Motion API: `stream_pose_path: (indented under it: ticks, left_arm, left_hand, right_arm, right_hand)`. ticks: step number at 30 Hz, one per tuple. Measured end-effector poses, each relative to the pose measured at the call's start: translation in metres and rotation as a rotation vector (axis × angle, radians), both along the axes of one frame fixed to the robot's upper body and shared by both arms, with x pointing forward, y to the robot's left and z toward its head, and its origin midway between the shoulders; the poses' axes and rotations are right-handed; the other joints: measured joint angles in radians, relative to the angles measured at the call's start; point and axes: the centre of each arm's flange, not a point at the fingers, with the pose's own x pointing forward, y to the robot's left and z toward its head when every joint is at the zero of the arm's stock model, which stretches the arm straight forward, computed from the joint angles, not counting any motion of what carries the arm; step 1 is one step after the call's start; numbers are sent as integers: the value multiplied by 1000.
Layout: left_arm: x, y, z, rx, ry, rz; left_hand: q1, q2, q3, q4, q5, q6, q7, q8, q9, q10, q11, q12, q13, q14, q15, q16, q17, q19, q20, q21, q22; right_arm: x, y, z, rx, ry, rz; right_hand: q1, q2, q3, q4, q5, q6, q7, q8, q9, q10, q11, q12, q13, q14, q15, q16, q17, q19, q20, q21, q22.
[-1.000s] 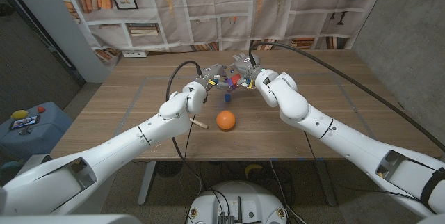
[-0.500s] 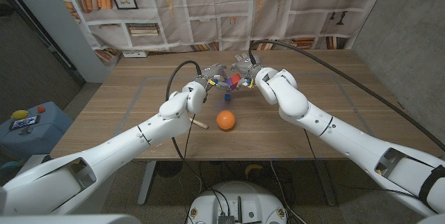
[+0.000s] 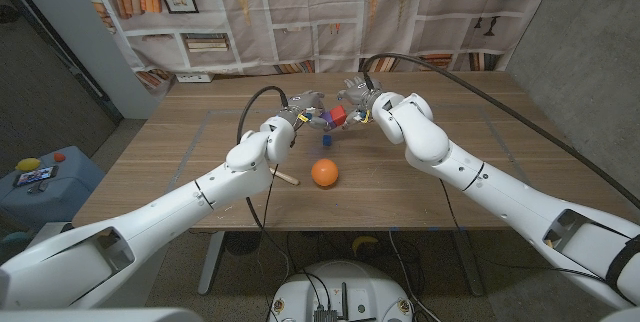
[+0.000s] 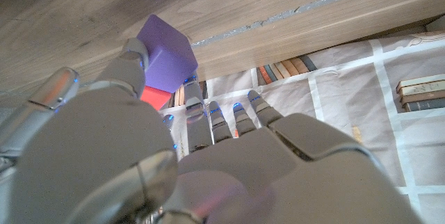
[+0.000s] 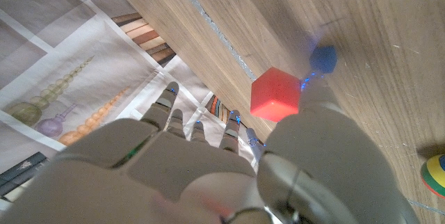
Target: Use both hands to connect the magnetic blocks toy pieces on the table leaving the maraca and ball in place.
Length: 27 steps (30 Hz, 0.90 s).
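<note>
— Where did the hands sit?

— Both met at the upper middle of the head frame, over the far half of the wooden table (image 3: 470, 177). The left hand (image 3: 300, 114) had its fingers clamped on a purple magnetic block (image 4: 167, 54); the right hand (image 3: 352, 95) was open beside a red magnetic block (image 3: 338, 115), and the two cubes sat just beside each other.

— And the rest?

— A blue magnetic block (image 3: 326, 141) lay on the table just below the hands. The orange ball (image 3: 324, 172) rested nearer the frame's centre, with the maraca's wooden handle (image 3: 287, 175) to its left — partly hidden under the left arm.
</note>
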Motion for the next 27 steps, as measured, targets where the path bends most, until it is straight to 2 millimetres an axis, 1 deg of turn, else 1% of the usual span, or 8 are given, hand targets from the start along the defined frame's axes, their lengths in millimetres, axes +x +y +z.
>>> stream_pose_path:
  ticks: [7, 8, 12, 13, 20, 21, 26, 27]
  left_arm:
    - [-2, 6, 3, 11, -4, 12]
    - [-2, 6, 3, 11, -4, 12]
    - [-4, 11, 5, 20, -6, 22]
    - [-4, 12, 5, 21, -6, 24]
    - [-7, 20, 8, 33, -5, 44]
    - [-7, 21, 8, 34, -5, 45]
    - [-10, 29, 10, 41, -5, 61]
    - [-10, 30, 10, 42, -4, 63]
  left_hand:
    - [0, 0, 0, 0, 0, 0, 0, 0, 0, 0, 0, 0, 0, 0, 0, 0, 0, 0, 0, 0, 0]
    - [0, 0, -1, 1, 0, 0, 0, 0, 0, 0, 0, 0, 0, 0, 0, 0, 0, 0, 0, 0, 0]
    - [0, 0, -4, 4, -1, 0, 0, 0, 0, 0, 0, 0, 0, 5, -5, 0, 0, 0, 0, 0, 0]
    - [0, 0, -5, 3, -2, 0, 0, 0, 0, 0, 0, 0, 0, 5, -5, 0, 0, 0, 0, 0, 0]
    - [0, 0, -5, 3, -3, 0, 0, 0, -1, 0, 0, -4, 0, 5, -5, 0, 0, 0, 0, 0, 0]
    - [0, 0, -5, 3, -3, 0, 0, 0, 0, 0, 0, -4, 0, 5, -5, 0, 0, 0, 0, 0, 0]
    - [0, 0, -5, 3, -3, 0, 0, 0, -1, 0, 0, -4, 0, 5, -5, 0, 0, 0, 0, 0, 0]
    - [0, 0, -5, 3, -3, 0, 0, 0, -1, 0, 0, -4, 0, 5, -5, 0, 0, 0, 0, 0, 0]
  right_arm:
    - [1, -10, 4, 18, 26, 6]
    - [1, -11, 5, 21, 29, 7]
    - [1, -19, 8, 48, 49, 12]
    - [1, -20, 9, 51, 50, 13]
    - [3, -33, 11, 116, 82, 25]
    - [4, -36, 12, 122, 82, 23]
    - [5, -43, 13, 179, 110, 41]
    - [5, -45, 14, 183, 110, 39]
  right_hand:
    - [-6, 6, -7, 7, 0, -7, 4, -1, 0, 0, 0, 0, 0, 0, 0, 0, 0, -5, 5, 0, 0]
    - [-22, 10, -9, 9, 0, -7, 4, -6, 0, 0, 0, 0, 0, 0, 0, 0, 0, -5, 5, 0, 0]
    - [-23, 11, -12, 12, 0, -7, 4, -6, 0, 0, 0, 1, 0, 0, 0, 0, 0, -9, 9, 0, 0]
    - [-30, 18, -12, 12, 0, -7, 4, -6, 0, 0, 0, 4, 0, 0, 0, 0, 0, -11, 11, 0, 0]
    - [-47, 14, -17, 17, 0, -7, 4, -6, 0, 0, 0, 8, 5, -4, 4, 0, 0, -11, 11, 0, 0]
    - [-56, 23, -17, 17, 0, -6, 4, -6, 0, 0, 0, 8, 5, -3, 4, 0, 0, -11, 11, 0, 0]
    - [-56, 23, -18, 24, 0, -3, 7, -6, 0, 0, 0, 8, 5, -3, 4, 0, 5, -11, 11, 0, 0]
    - [-64, 30, -18, 24, 0, -3, 7, -6, 0, 0, 0, 8, 5, -3, 4, 0, 5, -11, 11, 0, 0]
